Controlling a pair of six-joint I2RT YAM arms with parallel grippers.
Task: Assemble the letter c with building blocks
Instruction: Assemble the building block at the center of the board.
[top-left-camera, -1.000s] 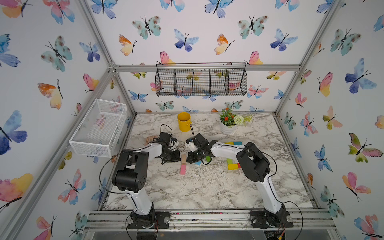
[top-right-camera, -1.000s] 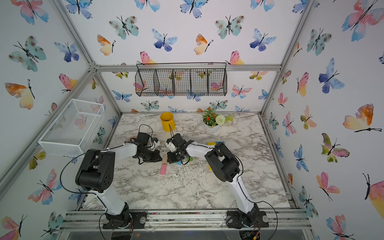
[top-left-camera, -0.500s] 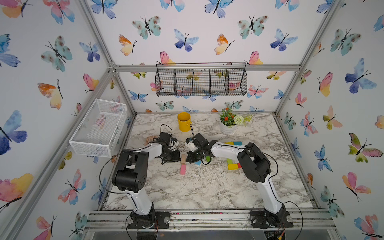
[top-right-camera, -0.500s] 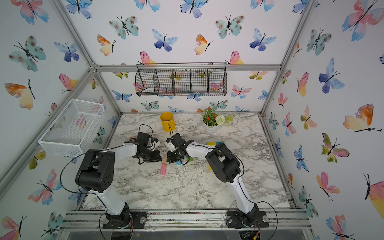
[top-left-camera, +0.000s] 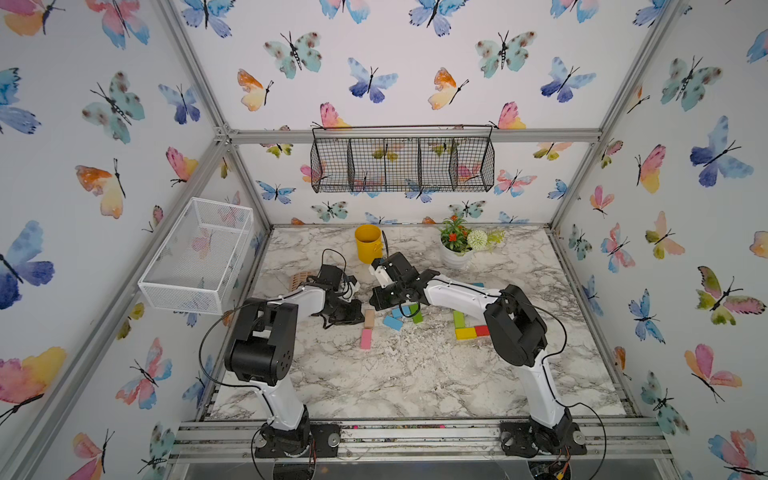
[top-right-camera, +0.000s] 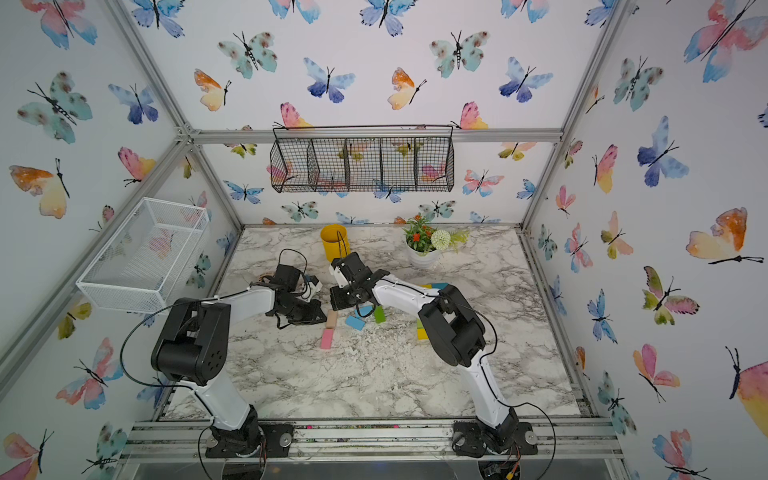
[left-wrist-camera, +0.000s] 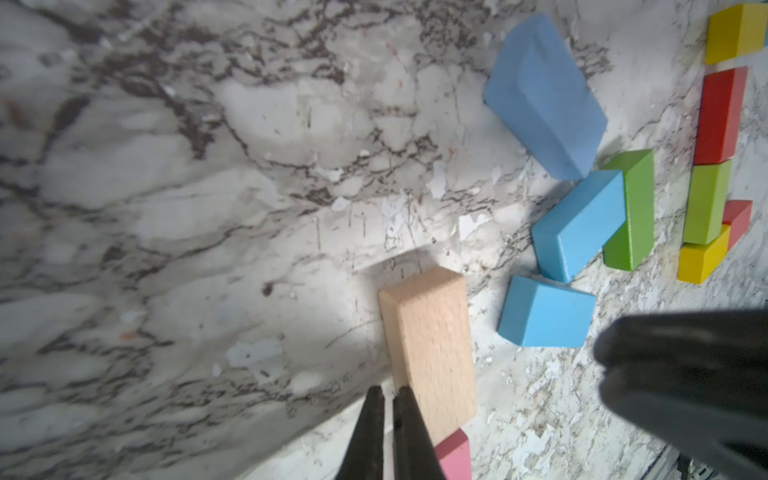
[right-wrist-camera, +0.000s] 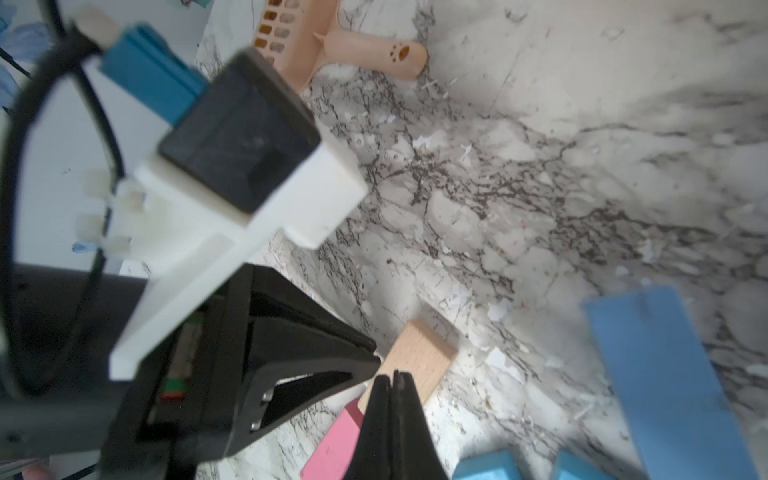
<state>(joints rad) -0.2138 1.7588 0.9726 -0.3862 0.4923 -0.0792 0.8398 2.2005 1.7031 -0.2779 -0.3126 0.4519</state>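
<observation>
Left tool: my left tool (left-wrist-camera: 386, 397) is closed with nothing between its tips. They sit low against the long side of the tan block (left-wrist-camera: 430, 349); I cannot confirm contact.
Right tool: my right tool (right-wrist-camera: 392, 384) is also closed and empty. Its tips are raised by the end of the tan block away from the pink block (right-wrist-camera: 332, 444).
Blocks: the tan block lies flat on the desk (top-left-camera: 415, 374), with the pink block just beyond one end. The blue blocks (left-wrist-camera: 579, 224) and a green block (left-wrist-camera: 636, 208) lie near it, on the side away from my left tool. The coloured row (left-wrist-camera: 721, 116) of the started letter is well beyond those.
Risk: both tools crowd the tan block. I judge a push from either could twist it, shove the pink block, or knock tool into tool.
Risk: one of the blue blocks leans on the green block, so a bump could tip it off.
Hidden: in both top views my right arm (top-left-camera: 515, 324) covers part of the coloured row, so I cannot judge how much of the C is laid.
Unclear: in the right wrist view the blue blocks are blurred and cut off at the edge.
</observation>
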